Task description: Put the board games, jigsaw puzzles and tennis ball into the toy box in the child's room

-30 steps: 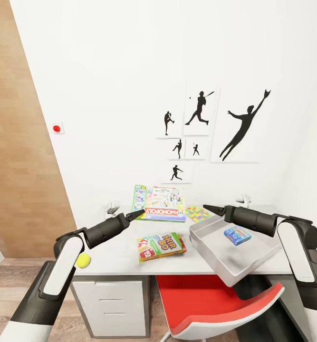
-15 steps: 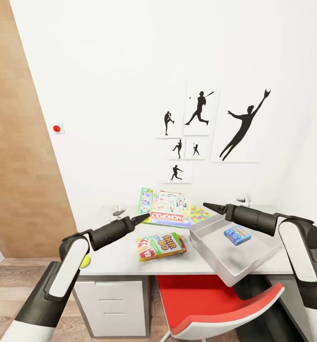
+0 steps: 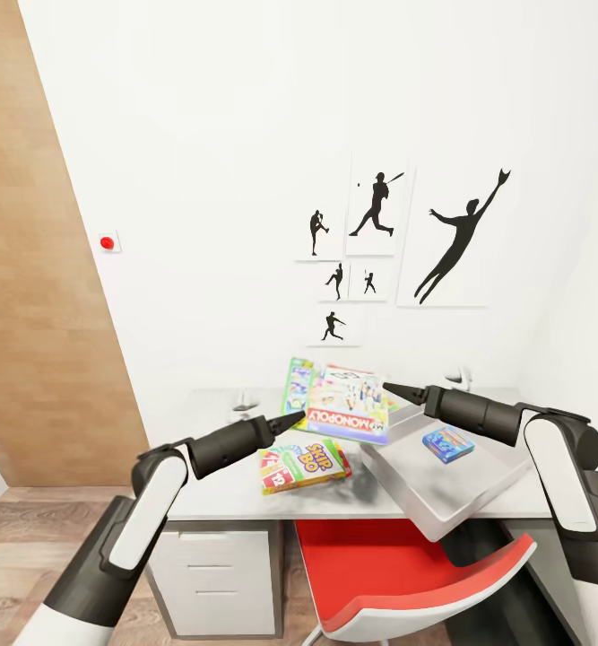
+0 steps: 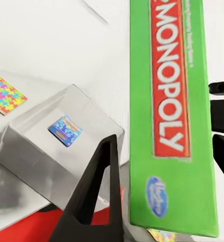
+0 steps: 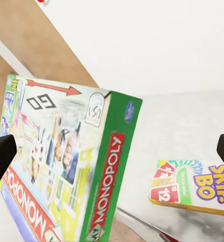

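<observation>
Sliding rightward over the last second, the Monopoly box (image 3: pixel 342 402) now stands tilted with its far side raised, near the far-left corner of the toy box (image 3: pixel 478 489). A second ago it was farther left, already held up above the table (image 3: pixel 218 489), beside the wall. The left gripper (image 3: pixel 291 420) has tracked across with it; its tip sits at the box's lower-left corner in the head view, while in the left wrist view one dark finger (image 4: pixel 99 189) lies just beside the green title edge and the other is cut off at the frame's edge. That claw is holding the box up. The right gripper (image 3: pixel 395 390) holds its place over the toy box's far-left corner, touching or nearly touching the Monopoly box's right edge; its fingers barely show at the borders of the right wrist view, so its state is unclear.

The small blue board game (image 3: pixel 447 444) already lies inside the toy box. The Skip-Bo box (image 3: pixel 303 464) rests flat on the table, just beside the left gripper and in front of the raised Monopoly box. A sliver of jigsaw puzzle (image 4: pixel 6 94) peeks out behind the toy box.

By my reading, the Monopoly box is mid-transfer and needs to be lifted over the sloped wall; its wide footprint could catch on the rim.
</observation>
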